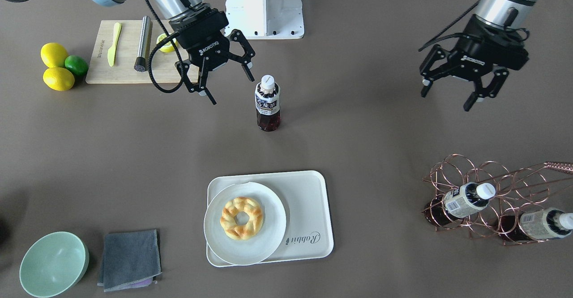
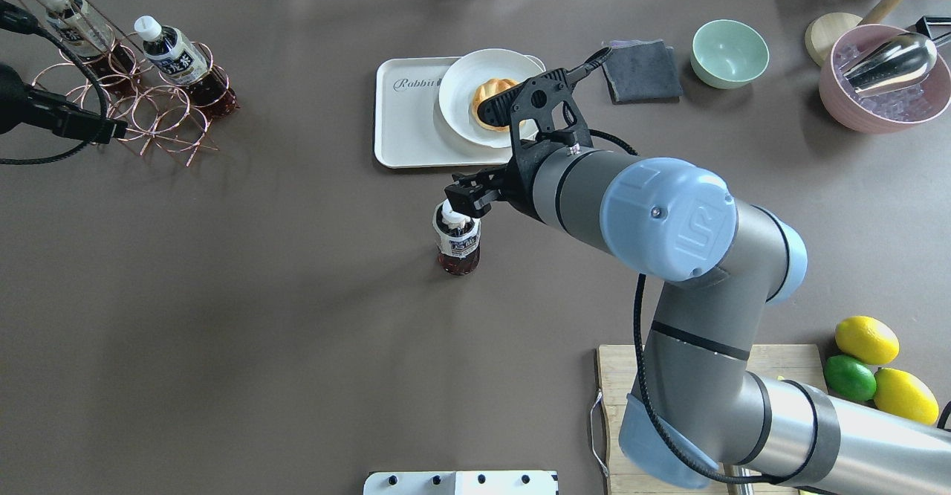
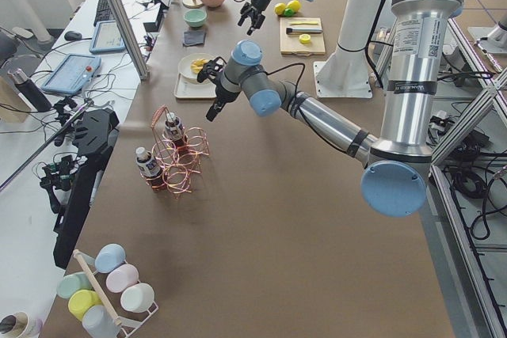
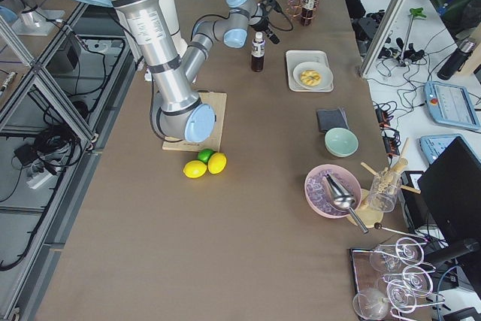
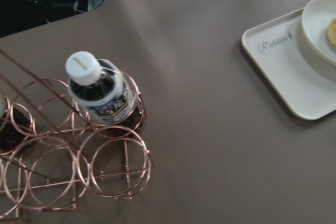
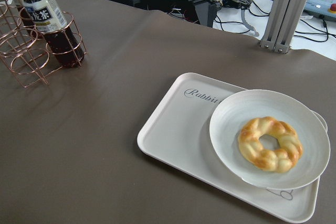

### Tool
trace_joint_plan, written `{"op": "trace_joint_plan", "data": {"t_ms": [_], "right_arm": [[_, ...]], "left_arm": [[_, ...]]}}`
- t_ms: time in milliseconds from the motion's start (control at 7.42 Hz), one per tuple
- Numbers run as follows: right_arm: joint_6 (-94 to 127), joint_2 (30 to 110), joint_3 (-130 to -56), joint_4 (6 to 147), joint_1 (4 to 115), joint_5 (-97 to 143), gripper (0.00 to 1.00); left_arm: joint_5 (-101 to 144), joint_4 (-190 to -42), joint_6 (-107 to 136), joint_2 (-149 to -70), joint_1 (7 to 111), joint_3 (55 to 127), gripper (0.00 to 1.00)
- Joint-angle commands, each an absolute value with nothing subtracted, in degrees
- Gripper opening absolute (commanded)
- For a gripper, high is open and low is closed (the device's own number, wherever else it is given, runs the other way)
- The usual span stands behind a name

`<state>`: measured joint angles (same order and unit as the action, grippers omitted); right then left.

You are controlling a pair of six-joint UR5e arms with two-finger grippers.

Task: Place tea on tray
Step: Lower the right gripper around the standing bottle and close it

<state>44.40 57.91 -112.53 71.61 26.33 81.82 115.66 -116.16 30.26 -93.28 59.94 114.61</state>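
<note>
The tea stands upright on the brown table between the robot base and the tray; it also shows in the overhead view. The tray lies nearer the operators' side and carries a round plate with a ring pastry. My right gripper is open and empty. It hangs close beside the bottle's cap, apart from it. My left gripper is open and empty, above the table near the copper rack.
Two similar bottles stand in the copper rack. A cutting board with a knife and a metal tool, lemons and a lime sit behind the right gripper. A green bowl and a grey cloth lie beside the tray.
</note>
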Motion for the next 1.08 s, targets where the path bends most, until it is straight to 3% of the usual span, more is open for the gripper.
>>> {"op": "trace_joint_plan", "data": {"t_ms": [0,674,943], "right_arm": [[47.00,56.87,-112.50,72.25,20.41,74.29,1.00],[50.54,56.60,-111.18,72.07,17.23,70.58,0.98],[50.54,56.43,-111.09,72.07,17.14,69.79,0.91]], "left_arm": [[116.80,-119.35,28.83,-91.85,60.91,111.89,0.98],[119.17,-119.97,28.74,-88.96,61.69,111.80,0.98],[120.32,-120.06,28.74,-88.42,62.23,111.27,0.98]]}}
